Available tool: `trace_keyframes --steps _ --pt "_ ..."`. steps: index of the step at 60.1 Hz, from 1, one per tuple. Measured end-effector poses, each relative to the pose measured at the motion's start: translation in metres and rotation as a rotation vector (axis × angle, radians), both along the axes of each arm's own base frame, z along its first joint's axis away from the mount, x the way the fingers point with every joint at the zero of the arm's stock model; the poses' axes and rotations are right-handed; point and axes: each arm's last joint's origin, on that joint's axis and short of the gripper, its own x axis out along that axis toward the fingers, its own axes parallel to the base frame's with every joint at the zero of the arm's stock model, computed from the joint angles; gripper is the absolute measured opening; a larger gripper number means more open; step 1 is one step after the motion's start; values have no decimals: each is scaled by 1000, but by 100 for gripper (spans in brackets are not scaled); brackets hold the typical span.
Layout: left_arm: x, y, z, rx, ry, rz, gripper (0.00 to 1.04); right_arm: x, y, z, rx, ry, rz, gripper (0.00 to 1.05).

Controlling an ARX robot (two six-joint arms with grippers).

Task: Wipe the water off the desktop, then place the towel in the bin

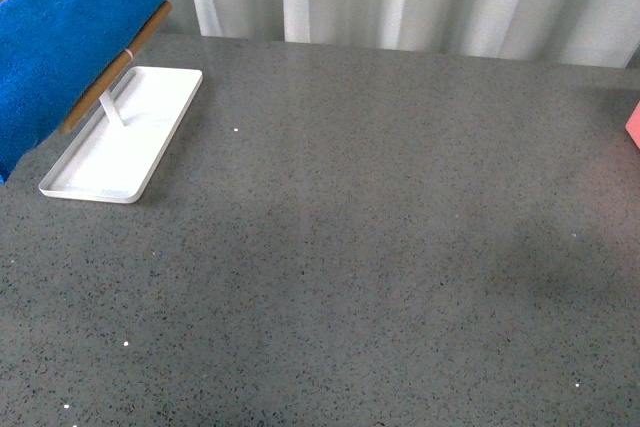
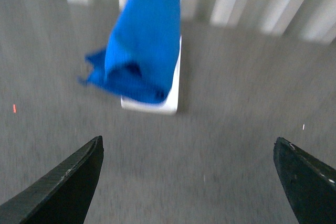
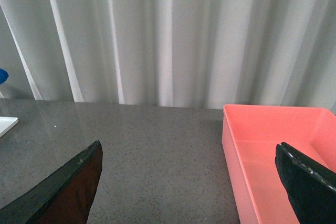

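The towel (image 1: 60,37) runs off the front view's left and top edges and hides most of the rod (image 1: 110,77) under it. Only a corner of the bin (image 1: 634,125) shows at the right edge. The left wrist view is blurred; there the towel covers most of the tray (image 2: 157,107).

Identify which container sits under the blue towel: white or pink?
The shallow white tray, beneath the towel draped on its wooden bar; the deeper pink bin stands apart, holding no cloth.
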Motion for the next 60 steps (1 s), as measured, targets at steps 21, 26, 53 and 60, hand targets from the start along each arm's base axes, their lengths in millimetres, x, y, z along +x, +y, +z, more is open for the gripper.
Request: trace_keyframes --steps 21,26,53,60 --pt "156 -15 103 99 -87 -155 98 0 0 0 0 0 0 98" --pt "207 -17 102 131 22 -163 98 0 0 0 0 0 0 98" --pt "378 7 74 241 441 -68 98 0 0 0 0 0 0 98" --pt "394 12 75 212 455 -42 98 0 0 0 0 0 0 98"
